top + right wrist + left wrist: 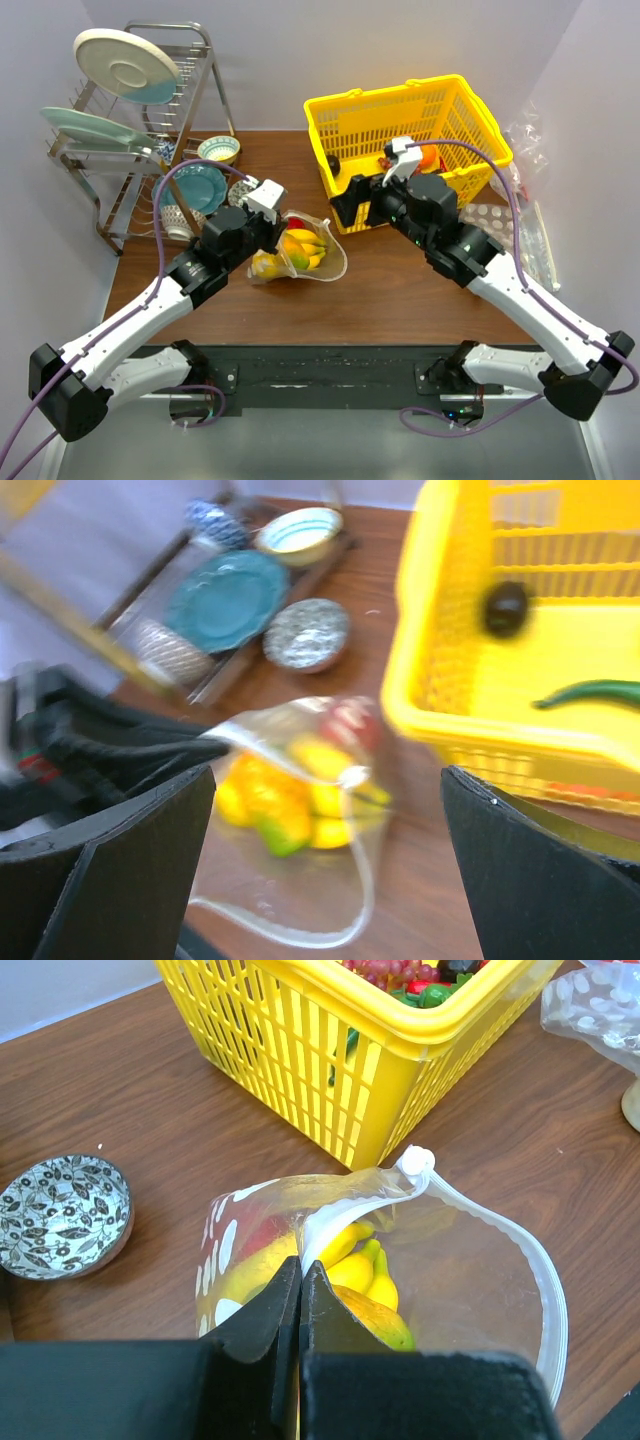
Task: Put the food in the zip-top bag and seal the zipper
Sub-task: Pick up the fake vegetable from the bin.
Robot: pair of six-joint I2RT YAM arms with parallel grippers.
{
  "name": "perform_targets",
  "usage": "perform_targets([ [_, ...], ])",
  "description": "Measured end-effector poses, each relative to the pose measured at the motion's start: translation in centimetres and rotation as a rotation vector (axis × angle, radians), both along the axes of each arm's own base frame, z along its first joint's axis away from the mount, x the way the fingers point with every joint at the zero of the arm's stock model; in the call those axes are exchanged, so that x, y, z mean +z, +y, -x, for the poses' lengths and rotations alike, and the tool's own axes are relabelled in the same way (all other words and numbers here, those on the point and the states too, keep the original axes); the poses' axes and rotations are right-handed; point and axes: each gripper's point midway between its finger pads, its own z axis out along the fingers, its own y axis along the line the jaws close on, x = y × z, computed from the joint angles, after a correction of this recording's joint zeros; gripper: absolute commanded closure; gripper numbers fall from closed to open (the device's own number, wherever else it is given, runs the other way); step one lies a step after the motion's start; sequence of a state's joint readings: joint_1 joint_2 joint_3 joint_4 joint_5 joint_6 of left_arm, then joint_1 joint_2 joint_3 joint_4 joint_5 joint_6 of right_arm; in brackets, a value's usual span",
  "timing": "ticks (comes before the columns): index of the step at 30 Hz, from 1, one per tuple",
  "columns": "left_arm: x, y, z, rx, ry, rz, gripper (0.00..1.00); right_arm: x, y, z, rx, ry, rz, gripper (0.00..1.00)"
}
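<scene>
Top external: the bag (305, 250) lies on the table (400, 290) just off the near-left corner of the basket (385, 93), its mouth slack and gaping toward the right arm's side. The left gripper (272, 222) is clenched on the bag's rim and holds that edge up. The left wrist view shows the pads pinched together with the pale zipper (485, 1217) running into them. The banana bunch (365, 1265) and the mango (375, 1320) sit inside the bag. The right gripper (358, 205) hangs between bag and basket, jaws spread wide with nothing in them. Right wrist, blurred: the green vegetable (590, 692) lies on the basket floor, to the right of the jaws and past the near wall. Its long axis runs roughly along that wall. The right arm is much the nearer. Judgement: the reach goes up over the wall, with the jaws turned across the vegetable's length.
</scene>
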State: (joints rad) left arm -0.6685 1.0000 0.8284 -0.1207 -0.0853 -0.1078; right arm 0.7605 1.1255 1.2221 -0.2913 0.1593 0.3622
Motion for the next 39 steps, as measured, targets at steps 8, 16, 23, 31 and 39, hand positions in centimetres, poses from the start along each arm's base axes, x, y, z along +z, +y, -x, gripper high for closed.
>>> perform_targets([
  [8,0.0,0.1,0.0,0.006,-0.002,-0.001,1.0,3.2,-2.7,-6.4,-0.195,0.012,0.135,0.03],
  [16,0.1,0.2,-0.1,0.012,-0.003,-0.002,1.0,-1.0,-3.0,-9.6,-0.193,0.191,0.243,0.01],
  [23,0.0,0.2,-0.1,0.012,-0.003,-0.003,1.0,-1.1,-3.5,-12.0,-0.21,0.233,0.252,0.01],
  [31,0.0,0.2,-0.1,0.01,-0.002,-0.003,1.0,-4.9,-11.2,-18.1,-0.379,0.395,0.162,0.01],
  [39,0.0,0.2,-0.1,0.011,-0.002,-0.002,1.0,-10.1,-13.5,-18.9,-0.485,0.616,0.119,0.01],
])
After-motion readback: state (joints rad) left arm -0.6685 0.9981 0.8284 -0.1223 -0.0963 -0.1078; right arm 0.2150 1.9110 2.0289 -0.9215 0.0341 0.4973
